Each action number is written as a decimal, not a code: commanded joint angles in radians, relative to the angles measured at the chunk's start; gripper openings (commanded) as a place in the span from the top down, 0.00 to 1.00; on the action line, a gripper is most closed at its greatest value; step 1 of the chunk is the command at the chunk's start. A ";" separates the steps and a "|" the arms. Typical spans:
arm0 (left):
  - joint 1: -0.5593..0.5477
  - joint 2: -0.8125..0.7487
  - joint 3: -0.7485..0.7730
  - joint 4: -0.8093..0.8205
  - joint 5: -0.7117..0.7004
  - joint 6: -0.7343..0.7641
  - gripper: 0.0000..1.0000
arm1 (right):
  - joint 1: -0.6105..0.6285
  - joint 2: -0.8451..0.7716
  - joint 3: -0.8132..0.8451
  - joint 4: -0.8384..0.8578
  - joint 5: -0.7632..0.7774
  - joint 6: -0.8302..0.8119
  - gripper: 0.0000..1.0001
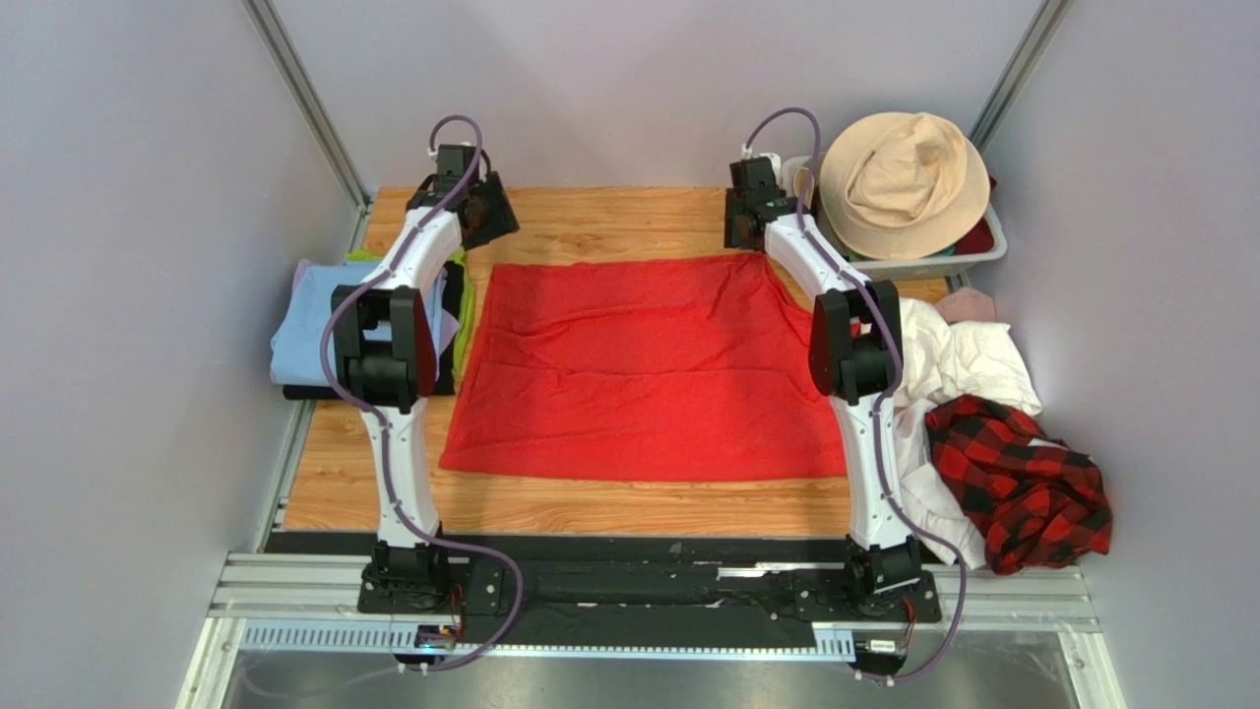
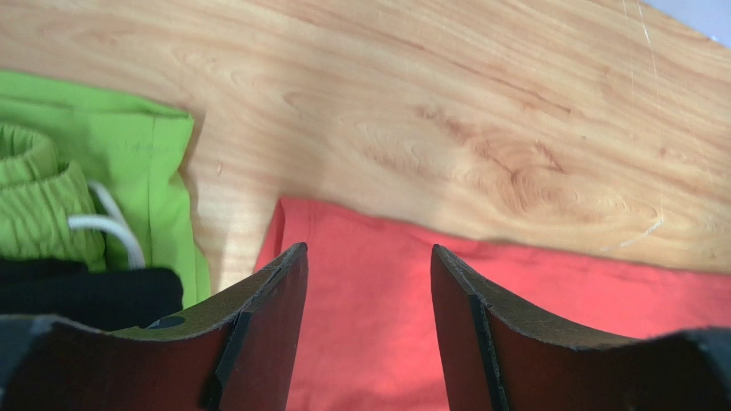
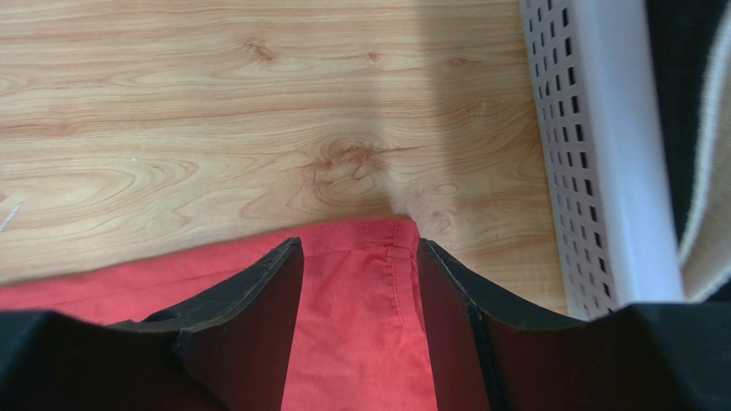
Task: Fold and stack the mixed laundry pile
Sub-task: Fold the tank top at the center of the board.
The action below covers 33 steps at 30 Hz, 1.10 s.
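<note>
The large red T-shirt (image 1: 651, 370) lies spread flat in the middle of the wooden table. My left gripper (image 1: 471, 207) hovers over its far left corner; in the left wrist view the gripper (image 2: 369, 248) is open, with red cloth (image 2: 377, 342) lying below the gap. My right gripper (image 1: 754, 207) is over the far right corner, also open (image 3: 360, 241), its jaws either side of the hemmed corner (image 3: 377, 282). The rest of the laundry pile sits at the right: white cloths (image 1: 962, 362), a red-and-black plaid shirt (image 1: 1021, 480) and a small pink piece (image 1: 969, 303).
A white slatted basket (image 1: 984, 244) with a beige hat (image 1: 905, 185) stands at the back right, its wall (image 3: 592, 154) close to my right gripper. Folded light blue (image 1: 311, 333), black and green cloths (image 2: 129, 154) are stacked at the left edge.
</note>
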 commanded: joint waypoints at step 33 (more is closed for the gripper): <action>0.061 0.186 0.132 -0.078 0.030 -0.084 0.31 | -0.049 0.126 0.103 -0.047 -0.004 0.117 0.89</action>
